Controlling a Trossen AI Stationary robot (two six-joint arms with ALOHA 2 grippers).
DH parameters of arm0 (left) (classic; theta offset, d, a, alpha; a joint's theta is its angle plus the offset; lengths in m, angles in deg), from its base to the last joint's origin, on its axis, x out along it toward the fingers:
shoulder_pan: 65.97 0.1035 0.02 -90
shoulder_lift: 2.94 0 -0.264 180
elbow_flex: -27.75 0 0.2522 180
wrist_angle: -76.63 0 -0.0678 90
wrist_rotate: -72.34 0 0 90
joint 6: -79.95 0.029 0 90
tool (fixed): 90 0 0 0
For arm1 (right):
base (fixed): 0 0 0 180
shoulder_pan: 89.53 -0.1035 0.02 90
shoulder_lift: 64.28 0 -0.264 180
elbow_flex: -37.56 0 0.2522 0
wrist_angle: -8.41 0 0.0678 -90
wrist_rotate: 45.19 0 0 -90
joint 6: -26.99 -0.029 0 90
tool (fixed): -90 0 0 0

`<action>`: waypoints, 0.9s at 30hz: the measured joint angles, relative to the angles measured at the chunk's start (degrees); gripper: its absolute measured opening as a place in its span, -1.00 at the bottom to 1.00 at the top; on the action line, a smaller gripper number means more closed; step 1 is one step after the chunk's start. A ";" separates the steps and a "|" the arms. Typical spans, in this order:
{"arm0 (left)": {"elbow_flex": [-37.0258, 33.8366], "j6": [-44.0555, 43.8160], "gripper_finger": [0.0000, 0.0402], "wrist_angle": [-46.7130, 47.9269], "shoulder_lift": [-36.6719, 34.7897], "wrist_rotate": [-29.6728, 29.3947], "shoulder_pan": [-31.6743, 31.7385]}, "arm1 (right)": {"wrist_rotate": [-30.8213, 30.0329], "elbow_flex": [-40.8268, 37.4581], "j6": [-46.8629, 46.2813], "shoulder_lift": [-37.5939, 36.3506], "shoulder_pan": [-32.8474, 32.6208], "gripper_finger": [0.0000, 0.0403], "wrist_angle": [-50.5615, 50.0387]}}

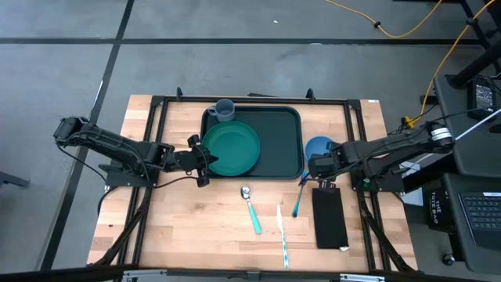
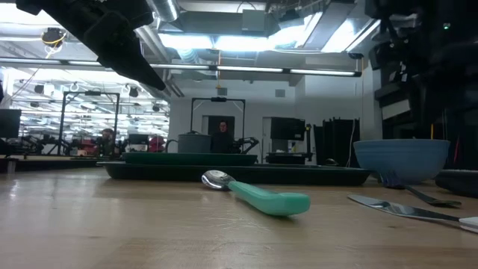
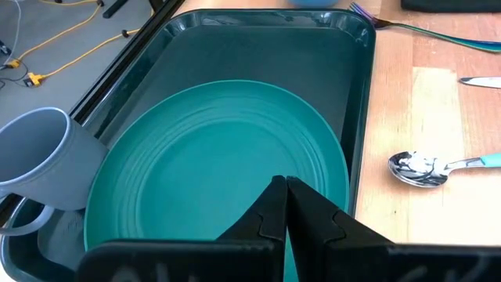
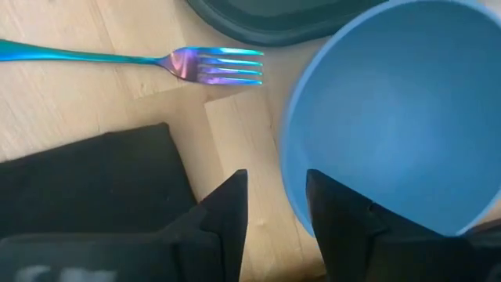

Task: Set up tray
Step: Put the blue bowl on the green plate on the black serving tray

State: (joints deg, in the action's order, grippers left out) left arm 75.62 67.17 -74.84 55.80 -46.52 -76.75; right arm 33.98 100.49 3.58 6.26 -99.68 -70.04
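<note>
right gripper point(image 4: 274, 207) jaws apart, straddling blue bowl point(image 4: 391, 110) rim, nothing gripped; bowl sits on table just beside tray point(image 1: 282, 125) right edge, tray long axis crosswise; left gripper point(image 3: 283, 205) shut over plate point(image 3: 211, 164)

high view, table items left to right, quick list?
Left pincer → green plate on the tray → spoon → knife → fork → blue bowl → black napkin. Mug skipped: it overlaps the plate's span.
</note>
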 joint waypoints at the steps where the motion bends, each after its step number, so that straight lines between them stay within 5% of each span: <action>1: 0.00 0.02 -0.98 0.00 0.00 0.00 0.00 | 0.00 0.00 -0.04 0.32 0.00 -0.33 0.02; 27: 0.00 -1.55 -0.98 0.01 0.00 0.55 0.00 | -3.69 -7.63 0.09 1.03 0.00 -0.34 7.45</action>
State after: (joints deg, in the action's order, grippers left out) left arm 75.62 65.62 -74.83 55.80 -45.98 -76.75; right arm 30.29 92.86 3.68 7.29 -99.68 -62.59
